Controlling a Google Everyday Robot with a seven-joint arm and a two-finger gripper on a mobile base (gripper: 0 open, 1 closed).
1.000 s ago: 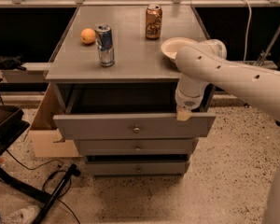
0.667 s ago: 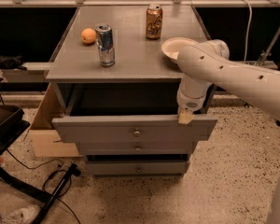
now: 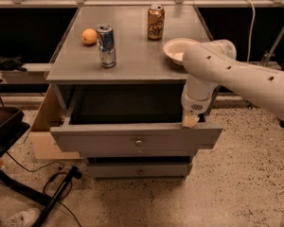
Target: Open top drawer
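Camera view: hand (image 3: 190,120) sits on the top drawer (image 3: 132,138) front edge, below the front-right corner of the tabletop (image 3: 132,60), apparently for pulling. Its opening cannot be told.

Grey cabinet top (image 3: 132,60) holds orange (image 3: 89,36), blue can (image 3: 105,45), brown can (image 3: 155,22), white bowl (image 3: 176,50); gripper (image 3: 190,120) below, at the top drawer (image 3: 109,140) rim.

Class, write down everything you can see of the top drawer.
The top drawer is pulled well out and sits level. It is grey, with a wide flat front, one small round metal knob at centre and a deep, dark box behind. The gripper sits on the front's top edge, near its right end.
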